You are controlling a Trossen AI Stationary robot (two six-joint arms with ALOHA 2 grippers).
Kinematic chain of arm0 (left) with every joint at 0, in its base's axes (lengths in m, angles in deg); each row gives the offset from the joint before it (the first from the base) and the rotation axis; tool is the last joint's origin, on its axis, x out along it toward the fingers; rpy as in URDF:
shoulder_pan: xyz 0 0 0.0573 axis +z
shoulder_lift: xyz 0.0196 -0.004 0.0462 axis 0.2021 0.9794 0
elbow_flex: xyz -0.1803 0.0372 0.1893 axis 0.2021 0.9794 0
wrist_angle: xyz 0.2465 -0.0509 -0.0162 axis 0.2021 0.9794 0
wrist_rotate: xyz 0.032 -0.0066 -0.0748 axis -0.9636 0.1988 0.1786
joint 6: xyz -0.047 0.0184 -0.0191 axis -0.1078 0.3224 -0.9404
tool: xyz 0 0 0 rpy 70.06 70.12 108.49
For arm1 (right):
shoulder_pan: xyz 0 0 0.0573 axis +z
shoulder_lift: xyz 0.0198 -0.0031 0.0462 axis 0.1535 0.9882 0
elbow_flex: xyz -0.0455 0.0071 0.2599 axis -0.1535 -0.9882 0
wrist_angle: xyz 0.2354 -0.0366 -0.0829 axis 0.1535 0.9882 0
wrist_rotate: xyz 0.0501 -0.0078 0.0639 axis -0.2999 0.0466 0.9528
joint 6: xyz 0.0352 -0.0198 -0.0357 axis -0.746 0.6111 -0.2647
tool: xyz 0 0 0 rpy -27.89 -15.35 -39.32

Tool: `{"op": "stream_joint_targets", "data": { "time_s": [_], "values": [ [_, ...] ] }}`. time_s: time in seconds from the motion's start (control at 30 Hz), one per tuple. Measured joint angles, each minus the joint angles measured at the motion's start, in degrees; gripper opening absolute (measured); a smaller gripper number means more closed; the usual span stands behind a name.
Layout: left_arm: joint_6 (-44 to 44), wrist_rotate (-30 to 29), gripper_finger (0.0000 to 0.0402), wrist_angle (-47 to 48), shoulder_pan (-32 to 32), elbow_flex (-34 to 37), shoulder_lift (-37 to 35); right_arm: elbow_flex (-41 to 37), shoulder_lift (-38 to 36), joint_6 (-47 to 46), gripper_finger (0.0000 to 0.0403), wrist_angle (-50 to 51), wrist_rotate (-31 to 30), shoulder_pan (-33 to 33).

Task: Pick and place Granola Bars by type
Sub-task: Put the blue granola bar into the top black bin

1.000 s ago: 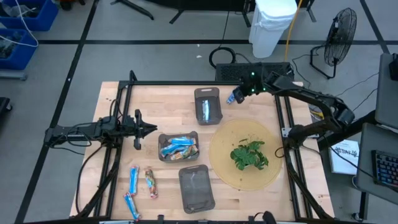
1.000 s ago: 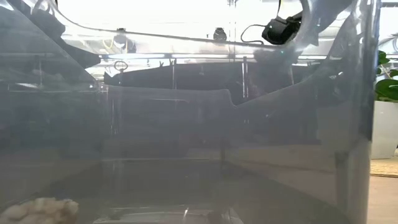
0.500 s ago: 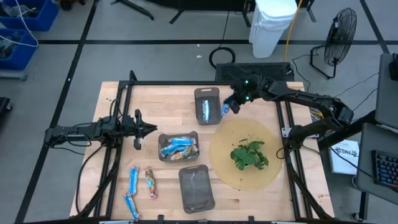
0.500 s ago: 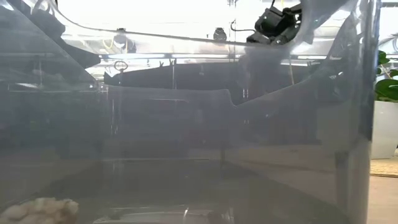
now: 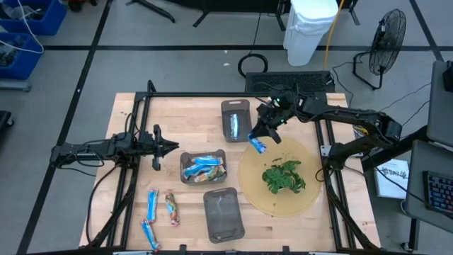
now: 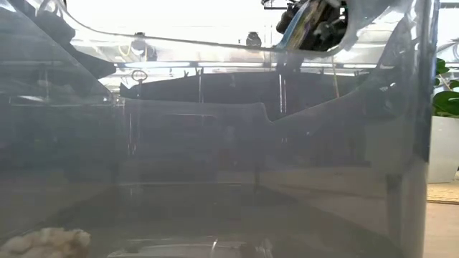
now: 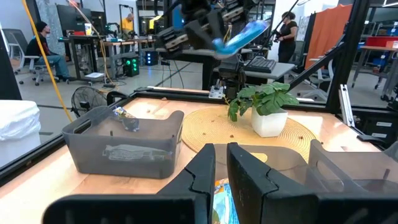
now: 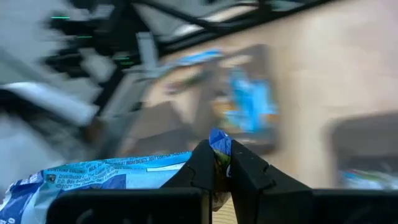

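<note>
Blue and white, with a shiny crinkled wrapper, one granola bar (image 5: 257,145) hangs in the air from the right gripper (image 5: 263,136). We see its jaws clenched on one end of the wrapper, and the rest of the bar sticks out to one side of them. It is held above the bench (image 5: 127,205), between the upper grey tray (image 5: 237,120) and the round woven mat (image 5: 311,191).

The upper tray is a soft-cornered rectangle of dull grey plastic and has one bar lying in it. The middle tray (image 5: 203,168) holds a pile of blue wrapped bars (image 5: 202,165). The lower tray (image 5: 224,214) has the same shape. On the pale wood of the bench three loose bars (image 5: 160,212) lie near the front left corner, one of them brownish-orange. A small leafy plant (image 5: 283,176) in a white pot stands on the mat.

The left gripper (image 5: 168,147) waits just left of the middle tray, jaws nearly together and grasping nothing.
</note>
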Motion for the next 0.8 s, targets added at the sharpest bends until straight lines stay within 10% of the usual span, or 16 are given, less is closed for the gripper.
{"op": "stream_joint_targets", "data": {
  "time_s": [0.17, 0.8],
  "values": [
    [0.0, 0.0, 0.0047, 0.0, 0.0, 0.0, 0.0, 0.0, 0.0, 0.9, 0.0019, -0.1, 10.1, 1.2],
    [0.0, 0.0, 0.0047, 0.0, 0.0, 0.0, 0.0, 0.0, 0.0, 1.3, 0.0019, -0.5, 10.0, 1.9]
  ]
}}
